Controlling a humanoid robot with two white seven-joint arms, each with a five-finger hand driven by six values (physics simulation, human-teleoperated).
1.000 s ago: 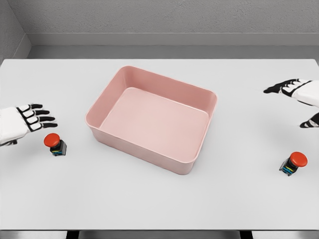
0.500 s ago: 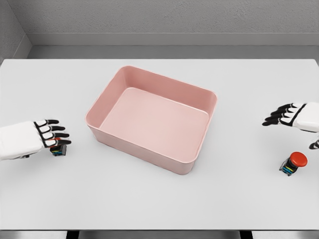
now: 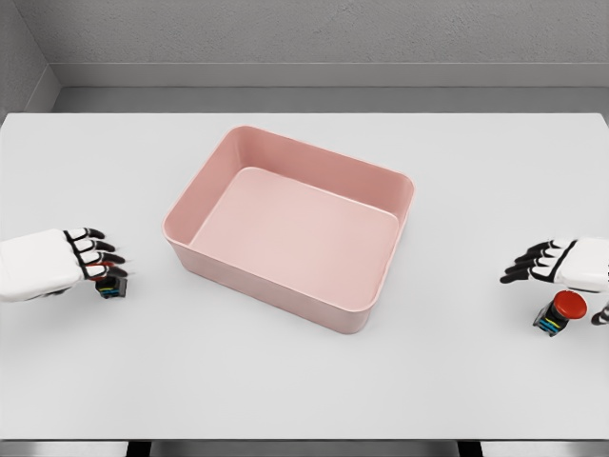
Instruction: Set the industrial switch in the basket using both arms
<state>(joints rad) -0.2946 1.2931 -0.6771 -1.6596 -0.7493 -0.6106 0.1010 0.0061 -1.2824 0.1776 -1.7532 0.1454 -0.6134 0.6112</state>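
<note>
Industrial switch, left unit [image 3: 111, 286]: you see only its dark base with coloured bands, since the left hand [image 3: 57, 264] lies over its top, fingers [image 3: 95, 257] stretched out over the red button. It sits on the white table [image 3: 304, 381], well apart from the basket's left wall. Whether the fingers actually press on it, you cannot tell; the switch shows no lift from the table.

Industrial switch, right unit [image 3: 559, 311]: red mushroom button on a dark base with blue and yellow bands, tilted slightly, standing on the table near the right edge. The right hand [image 3: 571, 265] hovers just above and behind it, fingers spread forward and holding nothing; the thumb shows at the picture's right edge beside the button.

Pink basket [image 3: 190, 209]: rectangular, open-topped, set at a slight angle in the middle of the table between the two switches, with nothing inside.

No brand, label or writing can be read on either switch or on the basket; the coloured bands on the bases are too small for you to make out any text.
</note>
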